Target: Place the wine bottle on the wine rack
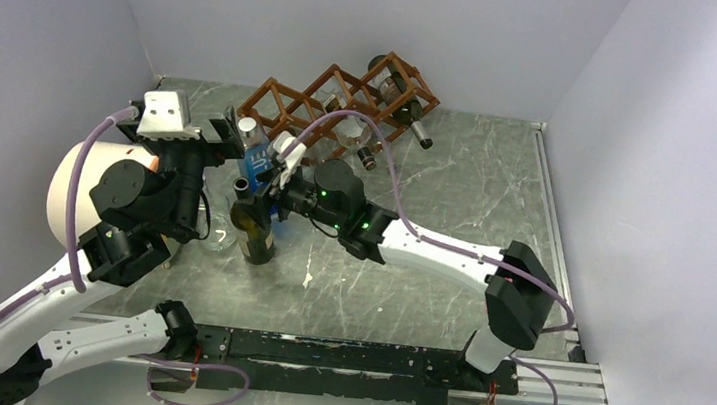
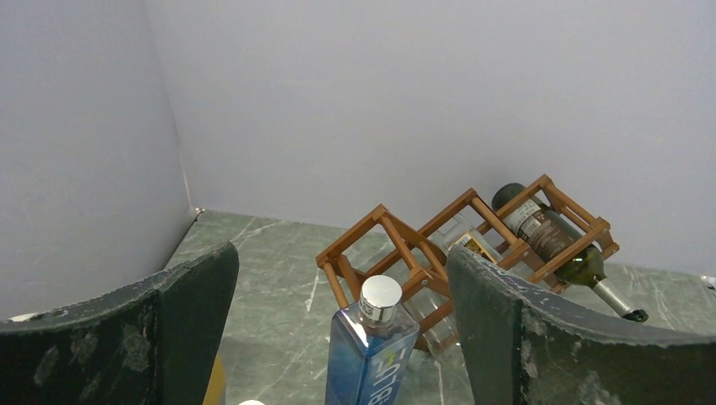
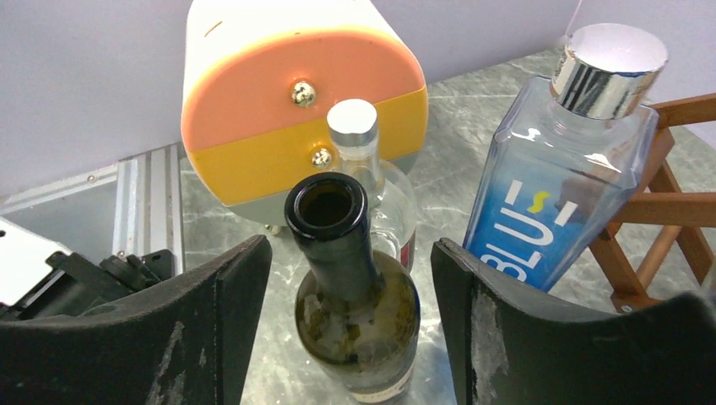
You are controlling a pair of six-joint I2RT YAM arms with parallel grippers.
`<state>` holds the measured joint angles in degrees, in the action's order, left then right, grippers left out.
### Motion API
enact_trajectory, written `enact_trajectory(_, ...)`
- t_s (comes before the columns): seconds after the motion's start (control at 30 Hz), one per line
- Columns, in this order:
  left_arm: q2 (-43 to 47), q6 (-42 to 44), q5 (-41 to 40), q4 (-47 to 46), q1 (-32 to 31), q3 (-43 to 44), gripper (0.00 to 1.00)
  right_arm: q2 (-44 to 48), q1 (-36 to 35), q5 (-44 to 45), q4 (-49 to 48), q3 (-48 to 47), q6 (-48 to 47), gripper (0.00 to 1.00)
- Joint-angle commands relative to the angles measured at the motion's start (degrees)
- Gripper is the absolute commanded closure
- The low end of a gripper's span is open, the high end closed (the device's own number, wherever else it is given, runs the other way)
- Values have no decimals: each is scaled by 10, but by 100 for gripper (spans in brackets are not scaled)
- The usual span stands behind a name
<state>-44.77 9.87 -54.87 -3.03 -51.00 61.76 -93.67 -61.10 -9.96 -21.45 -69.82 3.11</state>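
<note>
A dark green wine bottle [image 1: 254,230] stands open-mouthed on the table, left of centre. My right gripper [image 1: 269,185] is open, and in the right wrist view [image 3: 350,261] its jaws stand either side of the bottle [image 3: 355,304] at neck height, not touching. The reddish-brown wine rack [image 1: 340,100] stands at the back and holds a dark bottle [image 1: 402,104] and a clear bottle [image 1: 352,133]. My left gripper [image 1: 229,136] is open and empty above a blue bottle [image 1: 254,163]. The left wrist view shows its fingers [image 2: 507,329] wide apart, with the rack [image 2: 397,245] beyond.
The blue square bottle with a silver cap [image 3: 553,177] stands just beyond the wine bottle, next to the rack's left end. A small clear bottle [image 3: 359,148] and a cream cylinder with an orange and yellow end [image 3: 295,101] stand to the left. Walls close three sides.
</note>
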Motion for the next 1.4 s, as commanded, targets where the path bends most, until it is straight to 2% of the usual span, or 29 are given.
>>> enact_trajectory(0.0, 5, 9, -37, -18, -1, -1, 3, -25, -2, -14, -47, -26, -8, 30)
enact_trajectory(0.13, 6, 6, -38, -16, -1, -2, 3, -40, -5, -14, -74, -26, -7, 38)
enact_trajectory(0.27, 3, -4, -35, -8, -1, 0, 3, -44, -8, -6, -98, -19, -17, 43)
enact_trajectory(0.4, -3, -21, -39, 15, -1, 12, 3, -50, -9, -7, -108, -25, -28, 53)
enact_trajectory(0.57, -2, -30, -39, 25, -2, 15, 3, -54, -9, 4, -86, -36, -39, 84)
enact_trajectory(0.67, -1, -31, -31, 25, -2, 14, 3, -33, -9, 19, -86, -21, -47, 95)
enact_trajectory(0.77, -6, -33, -26, 31, -1, 15, 3, 1, -9, 22, -56, -15, -63, 100)
enact_trajectory(1.03, -18, -36, -37, 42, -1, 13, 1, 136, -3, 82, 16, 44, -77, 100)
enact_trajectory(1.23, -33, -56, 35, 44, -2, -4, 1, 214, 20, 159, 83, 66, -55, 100)
enact_trajectory(1.37, -70, -84, 100, 117, -1, -4, 0, 257, 36, 223, 138, 69, -34, 100)
